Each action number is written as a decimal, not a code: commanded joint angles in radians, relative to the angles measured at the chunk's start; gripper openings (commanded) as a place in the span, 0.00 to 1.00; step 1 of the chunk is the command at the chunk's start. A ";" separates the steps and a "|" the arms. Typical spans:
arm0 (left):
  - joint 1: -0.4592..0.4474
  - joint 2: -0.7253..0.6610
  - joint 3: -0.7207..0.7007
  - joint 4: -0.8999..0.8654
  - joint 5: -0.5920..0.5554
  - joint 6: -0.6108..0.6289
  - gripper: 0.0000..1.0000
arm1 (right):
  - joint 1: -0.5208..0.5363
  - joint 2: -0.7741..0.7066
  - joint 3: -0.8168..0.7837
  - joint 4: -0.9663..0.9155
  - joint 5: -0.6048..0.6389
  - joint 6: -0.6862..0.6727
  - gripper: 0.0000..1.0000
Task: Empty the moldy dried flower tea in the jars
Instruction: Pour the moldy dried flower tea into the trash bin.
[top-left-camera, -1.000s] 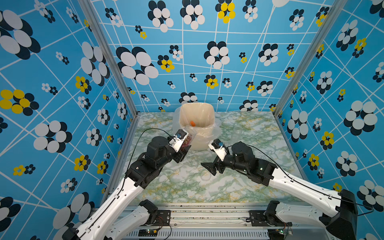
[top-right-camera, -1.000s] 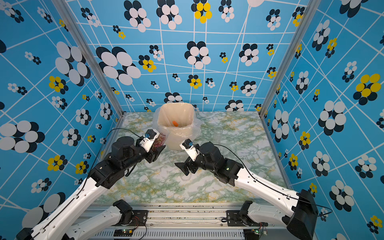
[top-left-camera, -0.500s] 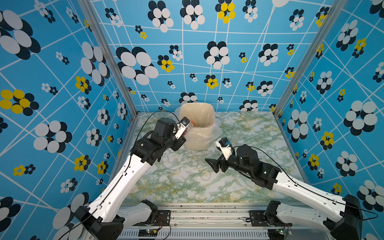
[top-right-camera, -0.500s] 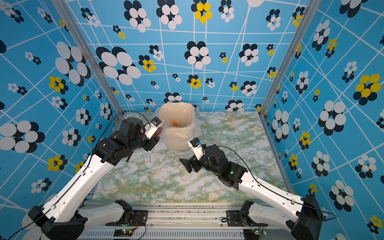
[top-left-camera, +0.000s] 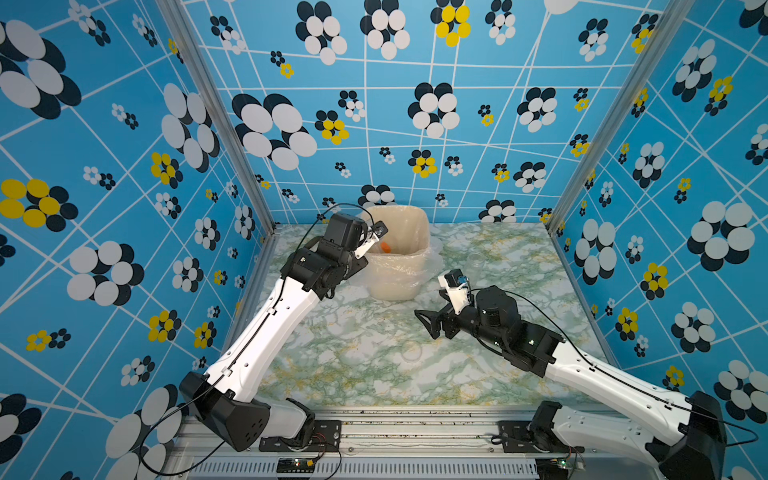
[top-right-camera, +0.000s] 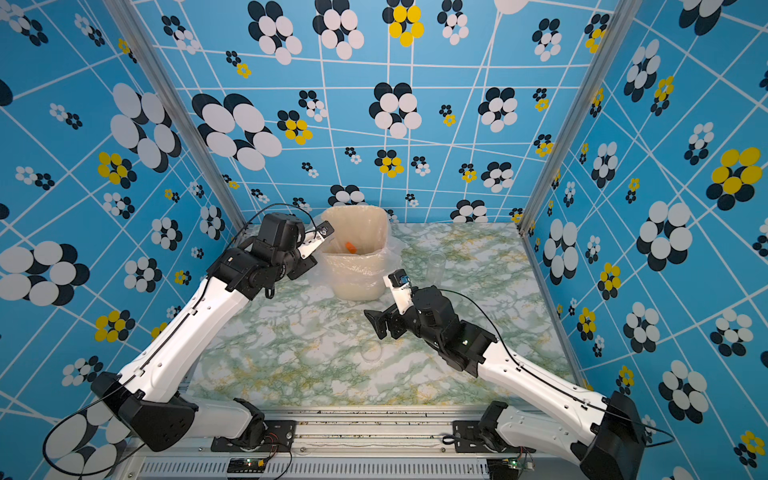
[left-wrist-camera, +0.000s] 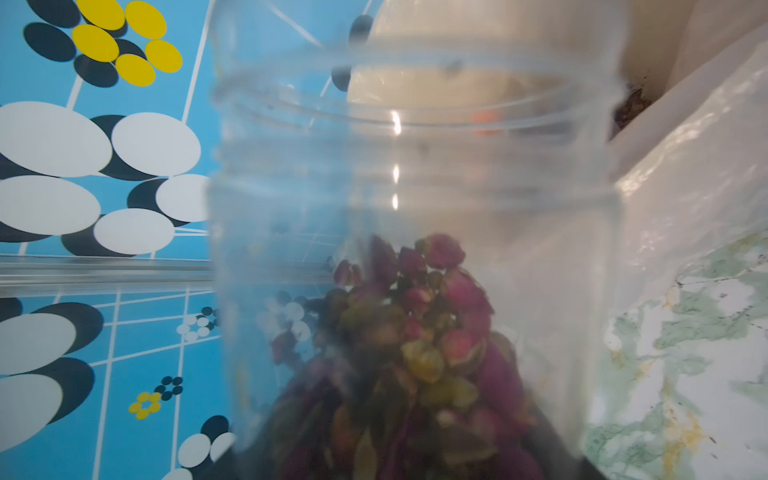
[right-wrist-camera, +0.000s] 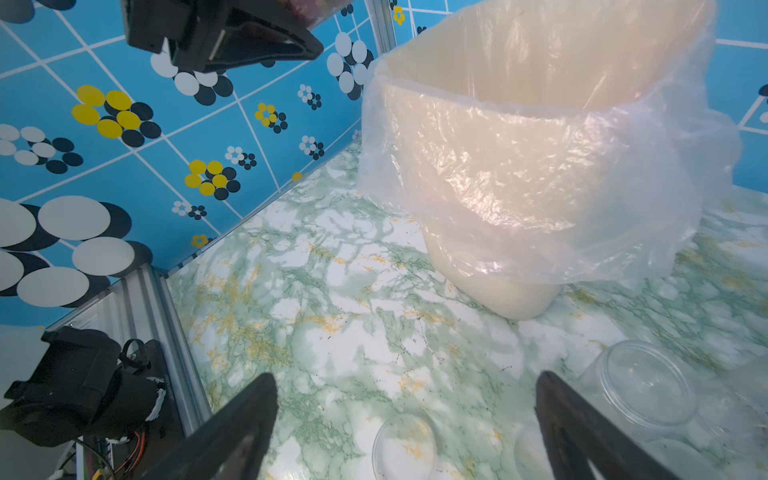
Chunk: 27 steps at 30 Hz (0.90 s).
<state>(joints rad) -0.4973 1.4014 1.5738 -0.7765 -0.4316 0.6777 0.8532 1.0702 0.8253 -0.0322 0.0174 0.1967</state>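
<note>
The enclosure has blue walls printed with black, white and yellow flowers. The work surface is a green-and-white marble-pattern table.

Top views: A cream bin with a clear liner stands at the back of the table, and one orange piece lies inside it. The left gripper is raised at the bin's left rim. A black finger shows beside the wrist in both top views; its load is mostly hidden. The right gripper is over the middle of the table in front of the bin, jaws spread wide with nothing between them. An empty jar stands on the table right of the bin. A clear lid lies flat nearer the front.

Left wrist view: The filled jar takes up most of the frame, lid off, mouth turned toward the lined bin. The dried flower tea, red-purple and yellowish buds, is heaped in the end nearest the camera. The fingers just show at the bottom edge, on both sides of the jar. The jar is carried clear of the table, so the grip is closed on it.

Right wrist view: The two fingers stand far apart above bare table. The lid lies on the surface below the gap. The empty jar sits just beside one finger. The left gripper hangs high beside the bin.
</note>
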 joint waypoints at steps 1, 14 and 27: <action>0.007 0.029 0.025 0.078 -0.108 0.130 0.00 | -0.012 0.008 -0.018 -0.017 0.009 0.037 0.99; 0.009 0.068 -0.043 0.331 -0.191 0.447 0.00 | -0.028 0.007 -0.031 -0.034 0.013 0.068 0.99; 0.011 0.118 -0.021 0.322 -0.183 0.588 0.00 | -0.046 0.007 -0.031 -0.040 -0.017 0.121 0.99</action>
<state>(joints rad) -0.4965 1.5043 1.5436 -0.4709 -0.6003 1.2186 0.8165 1.0782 0.8062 -0.0521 0.0154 0.2832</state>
